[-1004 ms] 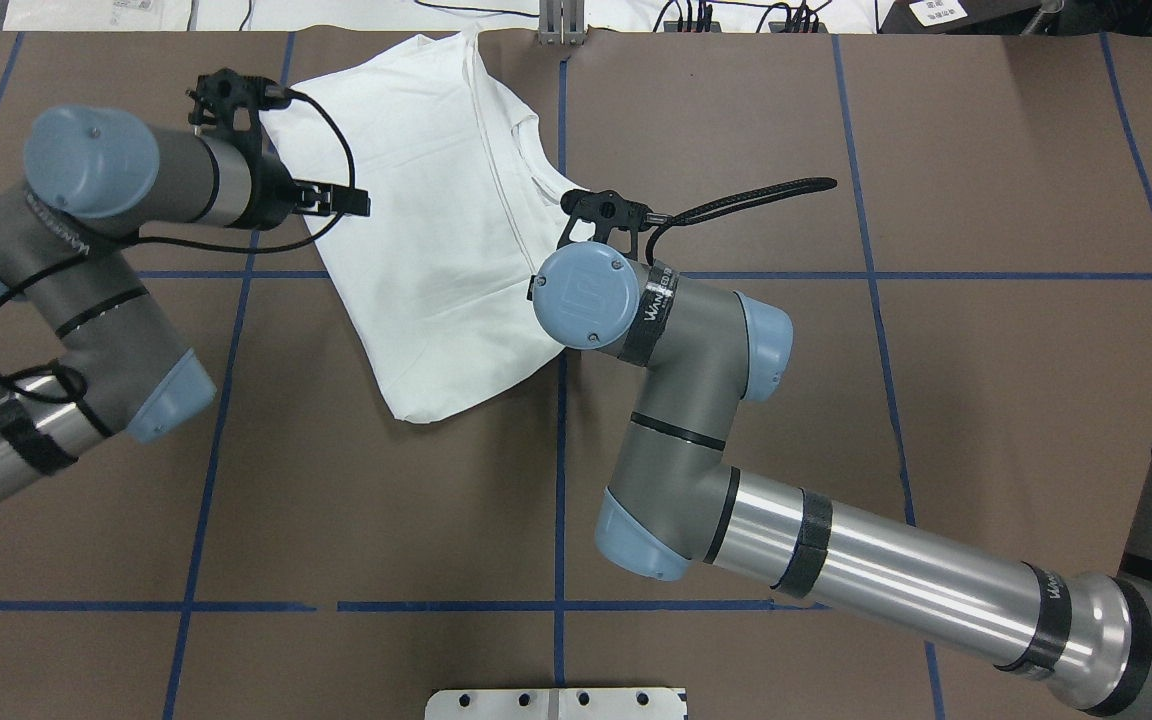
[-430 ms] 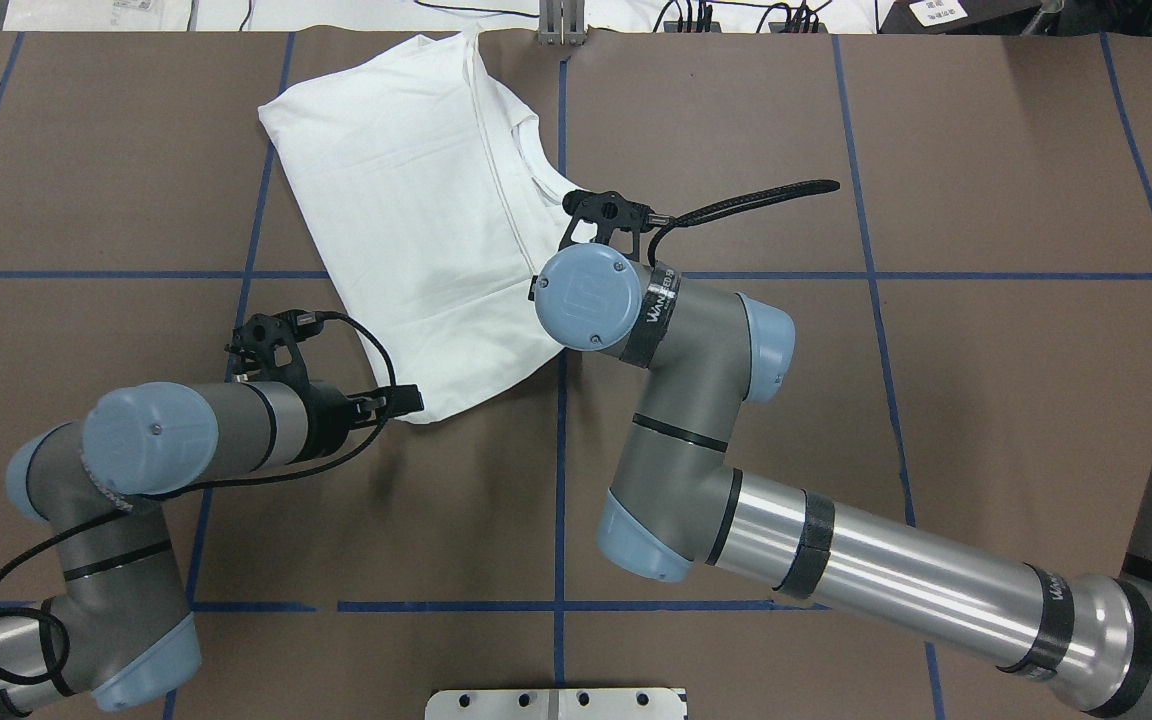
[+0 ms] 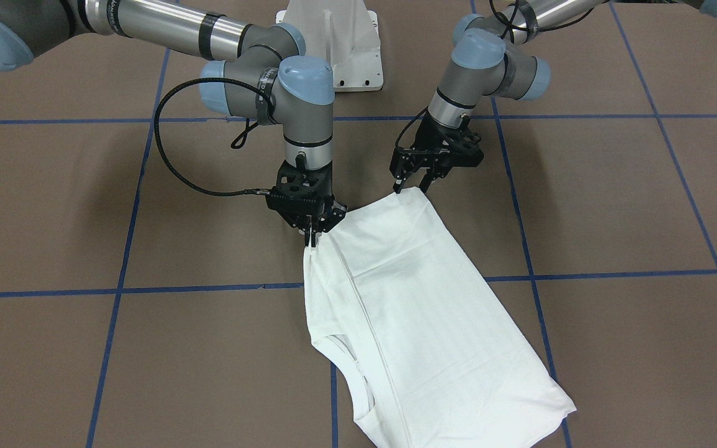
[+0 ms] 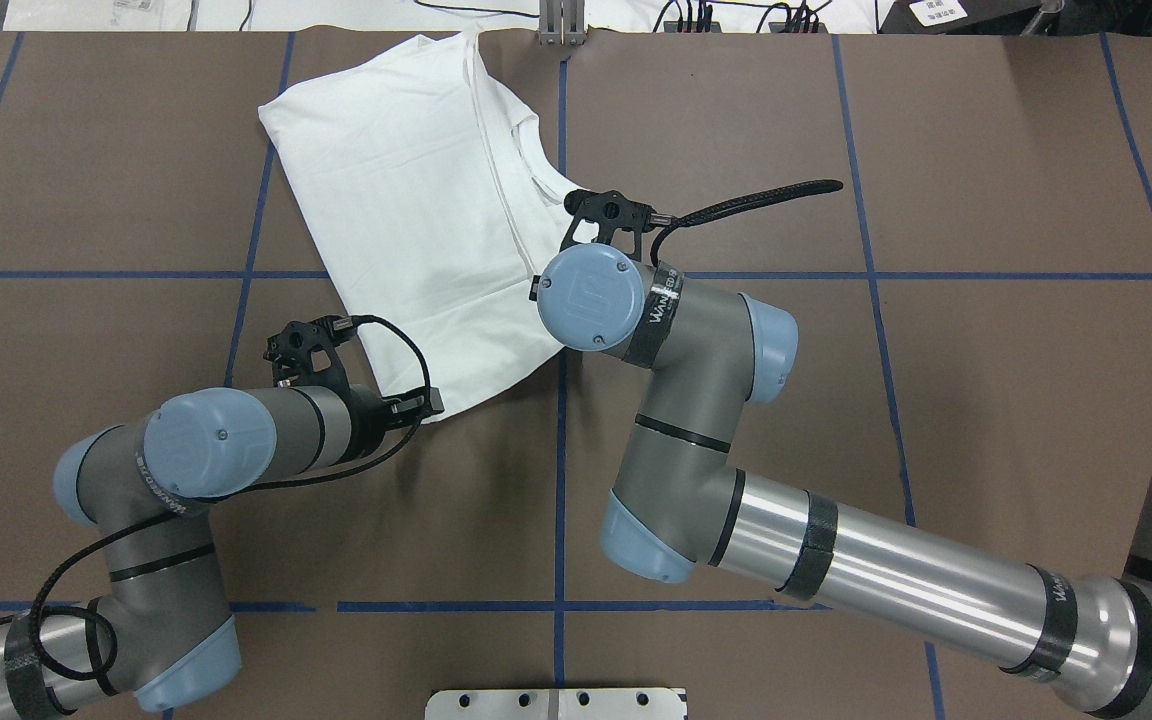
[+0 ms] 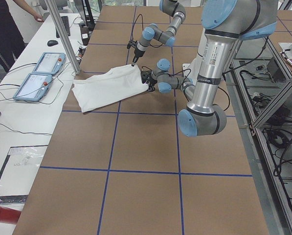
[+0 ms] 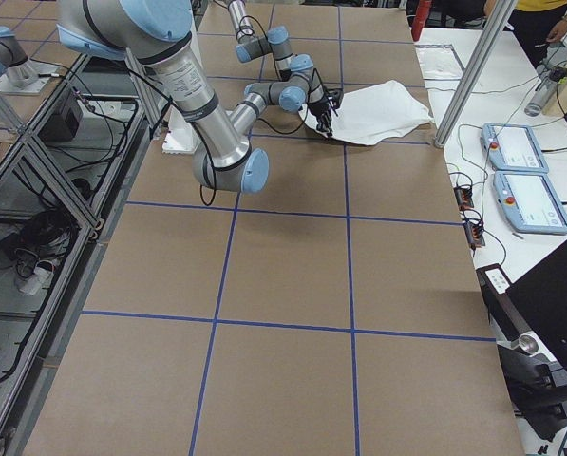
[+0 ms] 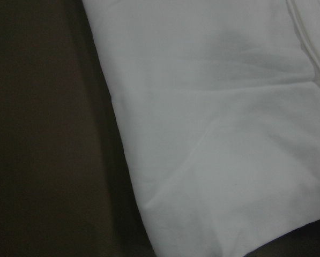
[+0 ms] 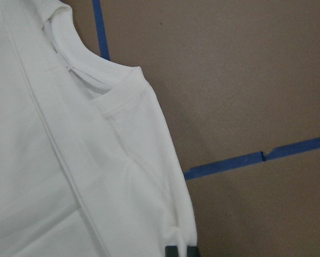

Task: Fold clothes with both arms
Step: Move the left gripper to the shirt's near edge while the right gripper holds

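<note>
Swinging down from the far upper-left corner of the shirt (image 4: 416, 200), the left arm (image 4: 236, 445) now sits at the hem corner lowest in the overhead frame; the left jaws stand parted, tips just at that corner. White lettering beginning "WAN" runs along a black band (image 4: 662, 300) on the right arm (image 4: 706, 350) (the rest is too small to read). The right jaws are pinched shut on the shirt's folded edge beside the ribbed collar (image 8: 79, 59). Smooth white cotton, folded lengthwise with raised seams, lies upper centre of the overhead frame on a matte brown bench (image 4: 936, 450) gridded with blue tape (image 4: 560, 500).
</note>
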Tool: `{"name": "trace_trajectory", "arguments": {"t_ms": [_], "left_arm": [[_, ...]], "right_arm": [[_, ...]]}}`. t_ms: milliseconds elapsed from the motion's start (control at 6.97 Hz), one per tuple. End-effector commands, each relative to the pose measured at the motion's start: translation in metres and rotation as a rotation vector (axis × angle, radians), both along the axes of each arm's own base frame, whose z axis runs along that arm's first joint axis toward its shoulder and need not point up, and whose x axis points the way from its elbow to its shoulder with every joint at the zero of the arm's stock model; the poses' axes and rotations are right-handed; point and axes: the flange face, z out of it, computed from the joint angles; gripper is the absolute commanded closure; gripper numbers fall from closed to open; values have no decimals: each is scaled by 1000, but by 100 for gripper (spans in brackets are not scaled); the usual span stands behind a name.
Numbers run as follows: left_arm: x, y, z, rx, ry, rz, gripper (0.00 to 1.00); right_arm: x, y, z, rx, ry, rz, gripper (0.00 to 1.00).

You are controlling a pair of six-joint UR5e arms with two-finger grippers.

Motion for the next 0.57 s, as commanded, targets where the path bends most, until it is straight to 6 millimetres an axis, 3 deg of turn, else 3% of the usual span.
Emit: {"name": "trace_trajectory", "arguments": {"t_ms": [0,143,287,430], "left_arm": [[-10,-20,10,-7,-26,-34,38],[-7,-20,15,-12,-34,-32,45],[-4,-19,11,-10,-28,-28,68],[-4,-17,8,-8,-22,-22,75]], "right_arm": [[1,1,0,1,-2,0,100],[1,1,3,-1,2,0,100],[2,1,7,-1,6,-2,100],[2,1,6,2,4,-3,100]]}}
